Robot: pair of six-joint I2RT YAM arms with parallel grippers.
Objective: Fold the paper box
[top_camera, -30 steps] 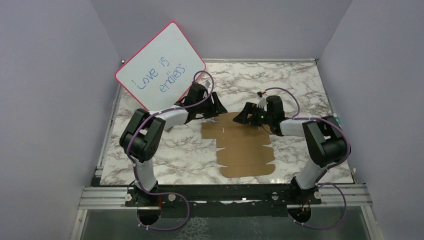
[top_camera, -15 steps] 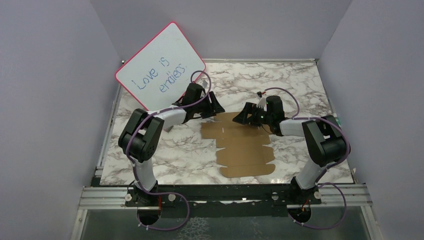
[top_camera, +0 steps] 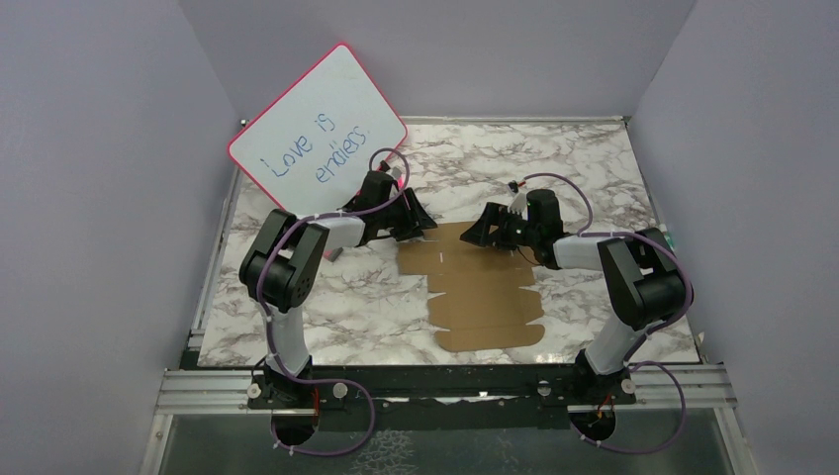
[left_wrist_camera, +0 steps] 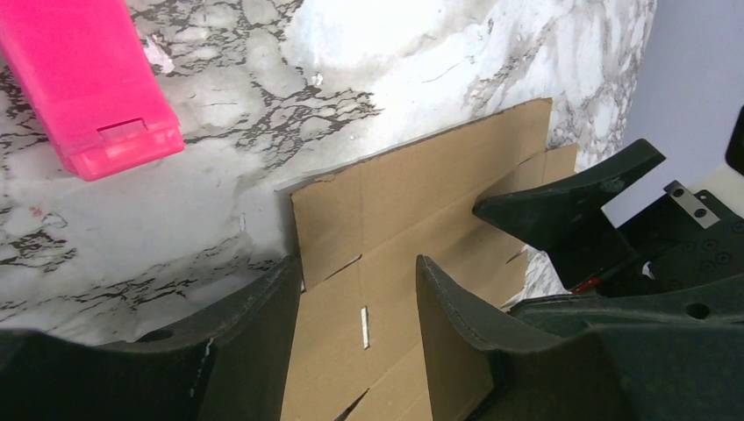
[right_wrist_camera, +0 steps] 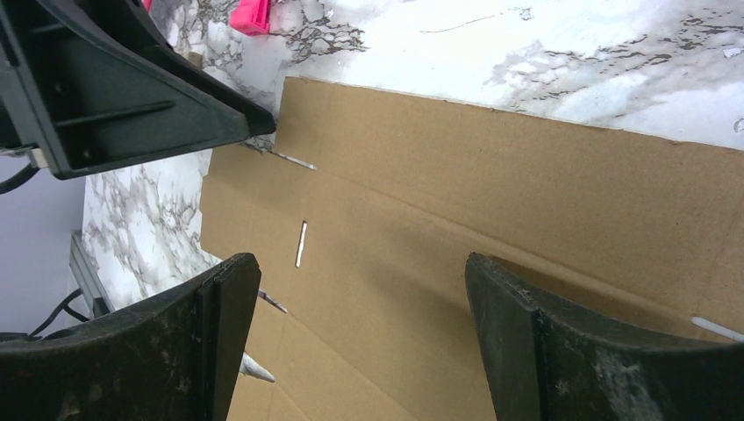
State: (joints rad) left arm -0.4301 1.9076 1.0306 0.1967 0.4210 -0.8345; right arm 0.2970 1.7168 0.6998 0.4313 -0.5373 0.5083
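Paper box (top_camera: 482,282) flat, long axis near-to-far

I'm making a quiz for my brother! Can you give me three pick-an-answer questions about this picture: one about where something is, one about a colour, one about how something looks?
1. Where is the whiteboard? A) far left B) near right C) front middle
2. What colour is the paper box? A) green B) white C) brown
3. How is the paper box? A) folded shut B) lying flat, unfolded C) crumpled

1 A: it stands at the far left. 2 C: plain brown cardboard. 3 B: its flaps lie spread flat.
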